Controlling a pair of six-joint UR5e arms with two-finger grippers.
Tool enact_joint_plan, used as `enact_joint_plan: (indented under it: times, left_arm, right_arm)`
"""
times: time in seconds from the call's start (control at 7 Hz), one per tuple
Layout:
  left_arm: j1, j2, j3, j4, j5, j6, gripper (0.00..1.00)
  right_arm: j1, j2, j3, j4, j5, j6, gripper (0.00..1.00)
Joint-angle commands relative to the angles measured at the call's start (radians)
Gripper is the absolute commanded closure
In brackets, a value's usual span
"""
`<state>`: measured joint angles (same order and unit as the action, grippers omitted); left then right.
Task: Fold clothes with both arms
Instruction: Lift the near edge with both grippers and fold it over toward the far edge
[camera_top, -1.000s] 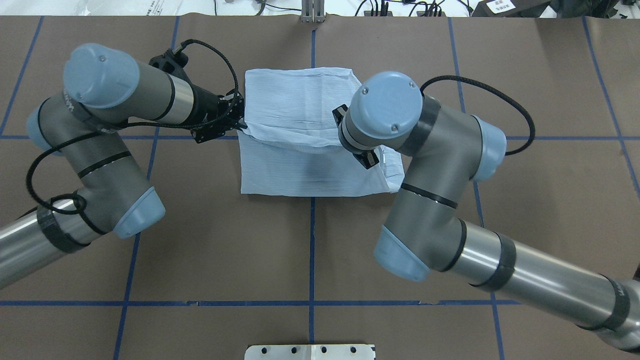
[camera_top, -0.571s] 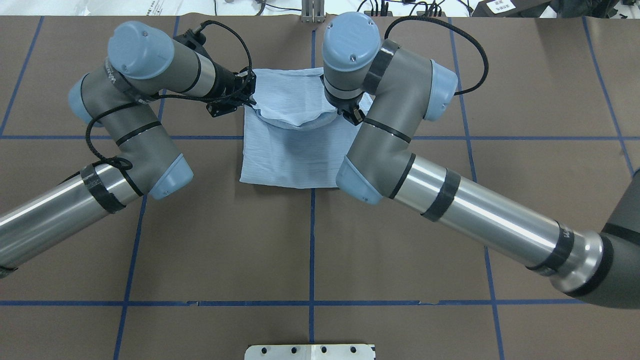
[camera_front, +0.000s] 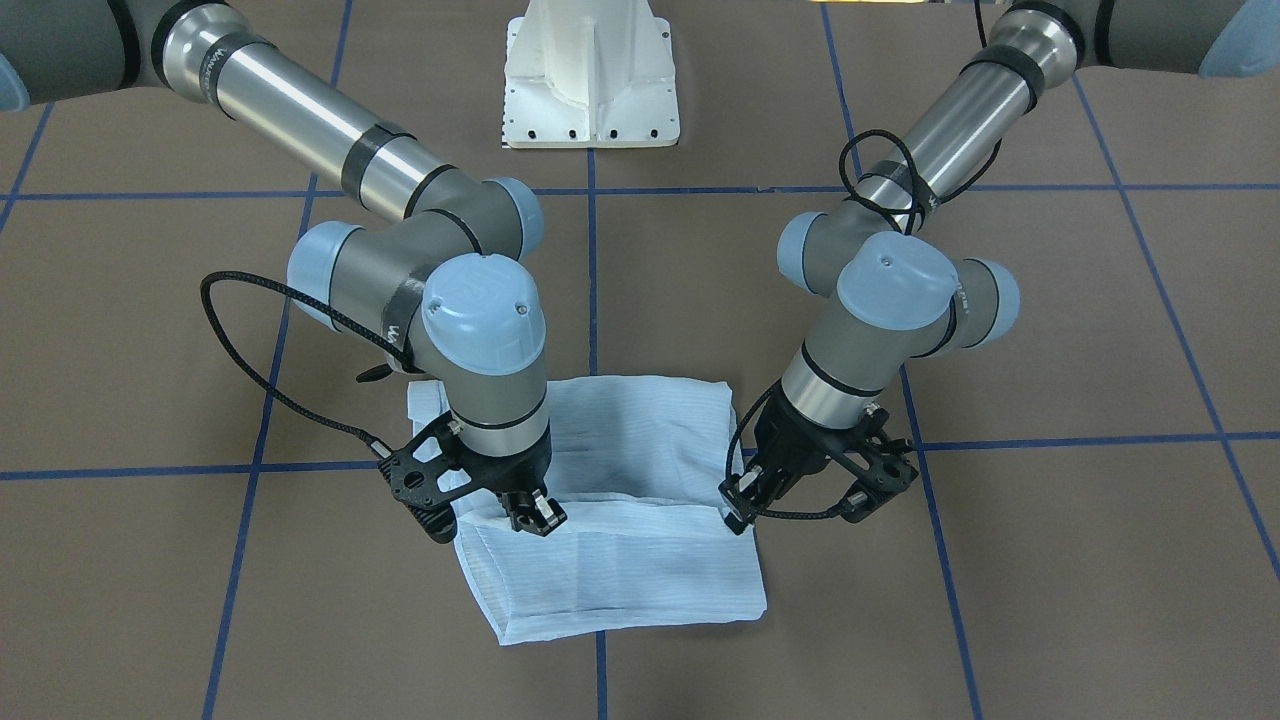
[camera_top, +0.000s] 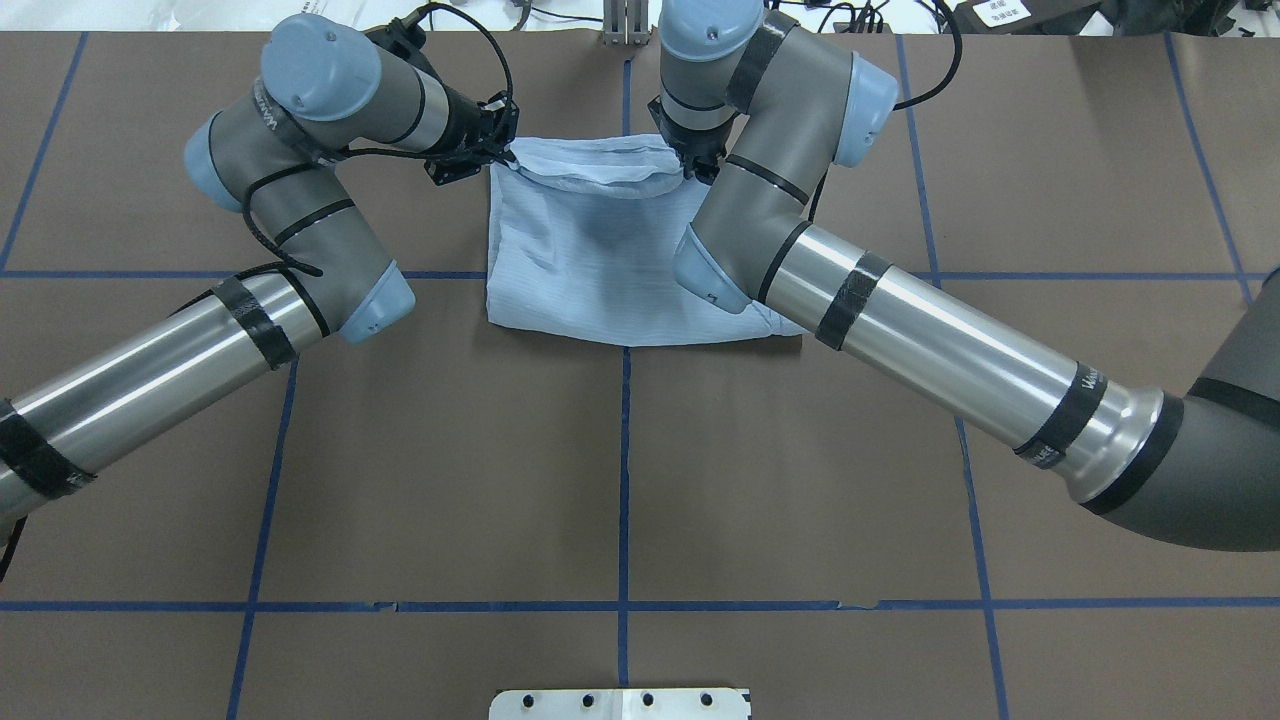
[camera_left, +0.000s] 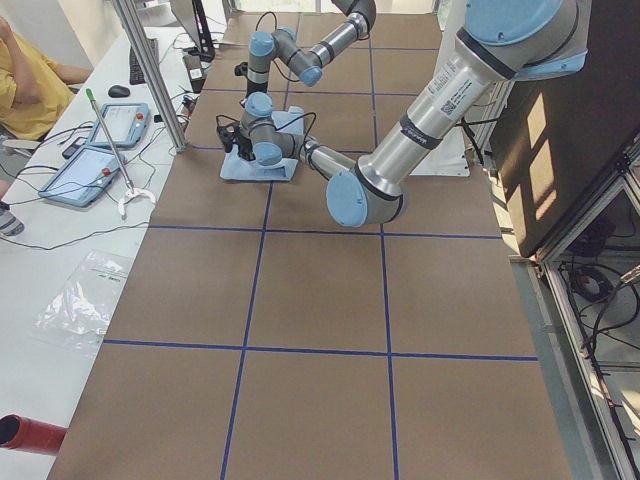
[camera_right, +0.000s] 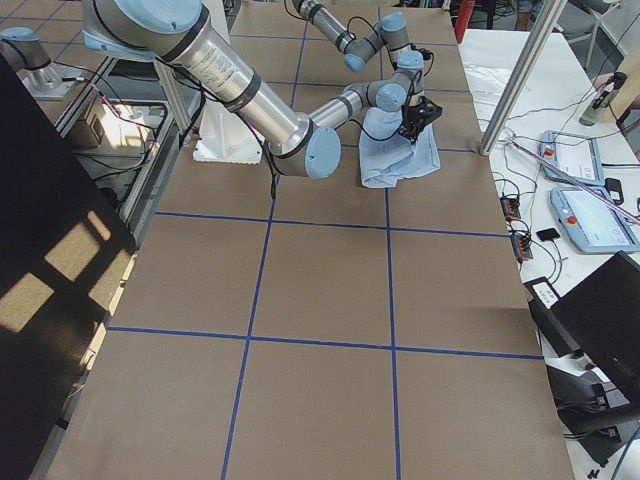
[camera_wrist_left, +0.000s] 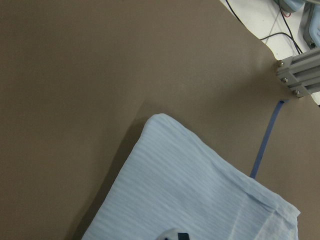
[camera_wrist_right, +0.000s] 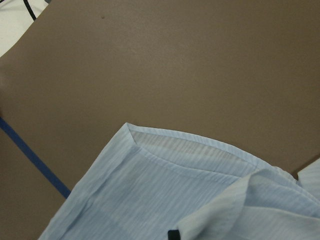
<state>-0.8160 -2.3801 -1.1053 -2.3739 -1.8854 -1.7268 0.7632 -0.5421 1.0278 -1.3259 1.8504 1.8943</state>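
The light blue striped shirt (camera_top: 590, 260) lies folded on the brown table, far of centre. My left gripper (camera_top: 503, 153) is shut on the shirt's left corner. My right gripper (camera_top: 690, 165) is shut on its right corner. Between them they hold one folded edge slightly raised over the shirt's far part. In the front view the left gripper (camera_front: 740, 510) is on the right, the right gripper (camera_front: 535, 515) on the left, and the shirt (camera_front: 620, 570) sags between them. Both wrist views show the fabric (camera_wrist_left: 200, 200) (camera_wrist_right: 175, 200) under the fingers.
The white pedestal base (camera_front: 590, 80) stands at the robot's side. An aluminium post (camera_top: 625, 25) and cables sit at the table's far edge, just beyond the grippers. An operator's desk with tablets (camera_left: 100, 150) runs along that edge. Blue tape lines cross the table.
Both arms have moved away from the robot toward the far edge, carrying the held edge of the shirt with them. The shirt has shifted a little toward the far side.
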Motion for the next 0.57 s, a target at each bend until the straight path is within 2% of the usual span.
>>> enact_joint_plan:
  times: [0.0,0.43]
  left_arm:
    - [-0.002,-0.024,0.07,-0.042,0.026,0.033,1.0]
    - [-0.002,-0.039,0.133,-0.105,0.057,0.052,1.0]
  right_arm:
    - [0.004,0.019,-0.06,0.033,0.001,-0.032,1.0]
    - [0.007,0.051,-0.135,0.082,0.001,-0.043,1.0]
